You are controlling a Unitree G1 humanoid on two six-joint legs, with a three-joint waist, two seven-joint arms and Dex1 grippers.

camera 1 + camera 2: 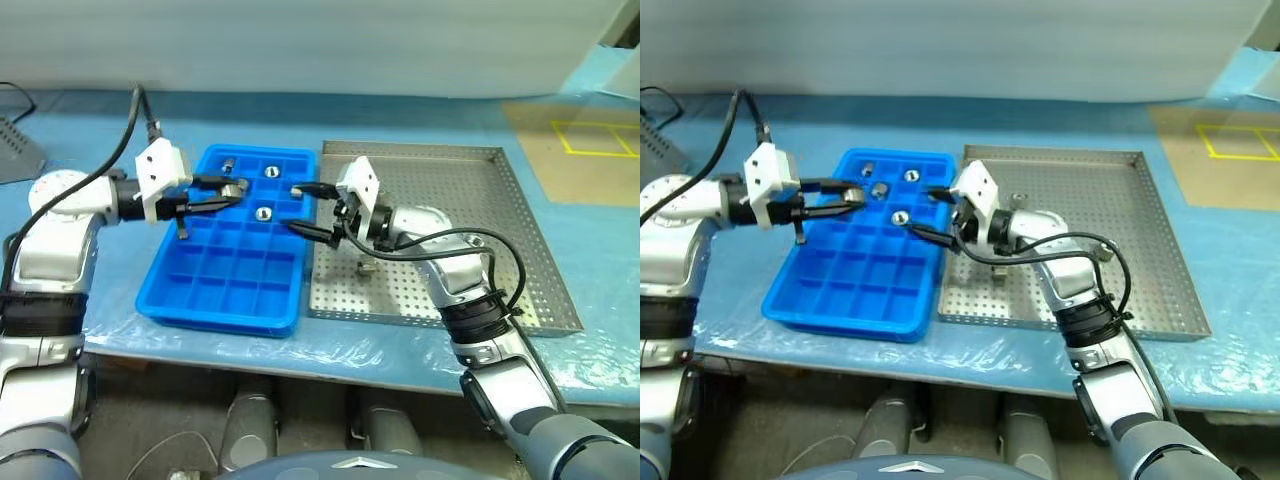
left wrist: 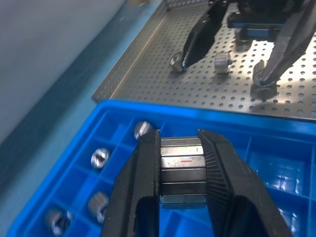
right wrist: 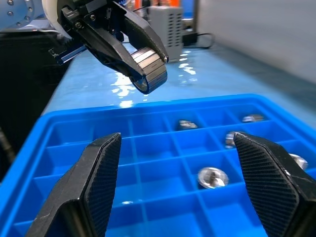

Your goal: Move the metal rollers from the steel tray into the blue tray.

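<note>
1. Metal roller (image 2: 182, 170) clamped in left claw (image 1: 228, 190), held above far end of blue tray (image 1: 215, 290).
2. Other rollers (image 1: 264, 212) resting in far compartments of blue tray; a few more (image 2: 222, 61) lying on steel tray (image 1: 520, 260) just beside it.
3. Right claw (image 1: 305, 208) spread wide and empty, over blue tray's edge nearest steel tray.
4. Both trays set on blue-covered worktop (image 1: 90, 130).

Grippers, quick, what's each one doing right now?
Left gripper: closed on a metal roller, above the blue tray.
Right gripper: open, empty.
</note>
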